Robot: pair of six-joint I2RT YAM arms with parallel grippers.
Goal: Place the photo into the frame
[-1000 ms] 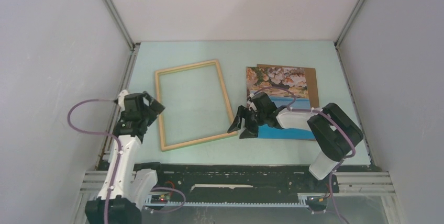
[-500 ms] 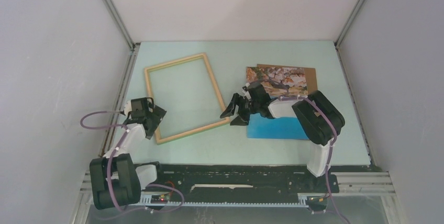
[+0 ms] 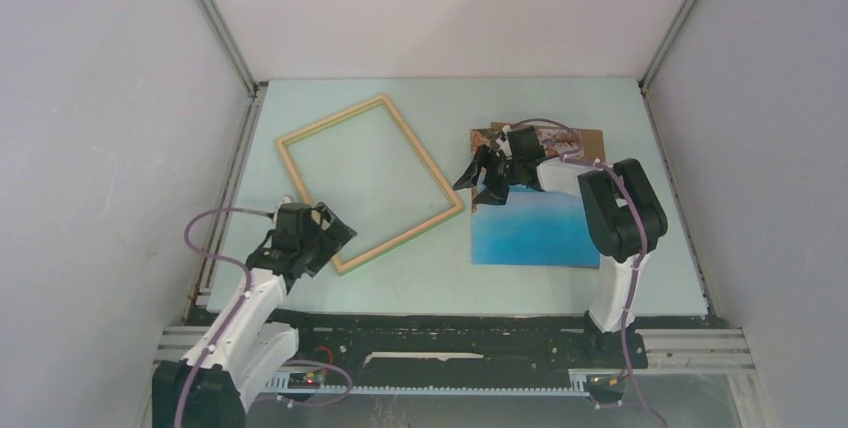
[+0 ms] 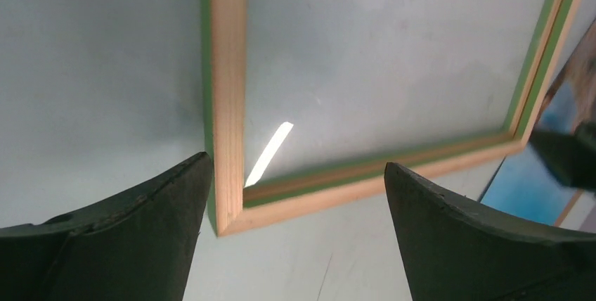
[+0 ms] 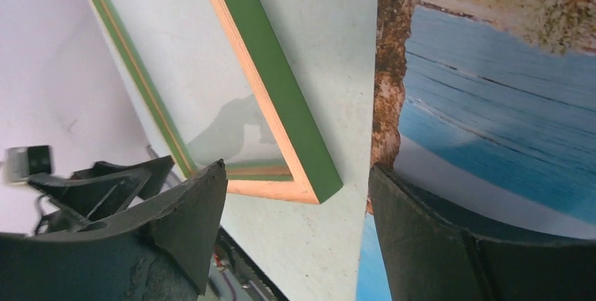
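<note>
The frame (image 3: 331,120), pale wood up with green sides, lies turned at an angle on the table's left half. My left gripper (image 3: 325,238) is open at its near corner. In the left wrist view that corner of the frame (image 4: 226,174) lies between the two fingers (image 4: 140,231), low over the table. The photo (image 3: 530,228), a seaside print, lies flat to the right. My right gripper (image 3: 480,173) is open over the strip between the frame's right corner and the photo's left edge. In the right wrist view the frame (image 5: 277,90) and the photo (image 5: 492,104) flank that strip; nothing is gripped.
A plain brown board (image 3: 592,140) sticks out from under the photo's far right corner. Grey walls close in the table on three sides. The black rail with the arm bases (image 3: 450,343) runs along the near edge.
The frame has turned and slid rightward toward the photo. My left gripper moved from the frame's left rail to its near corner. My right gripper moved farther back along the photo's left edge.
</note>
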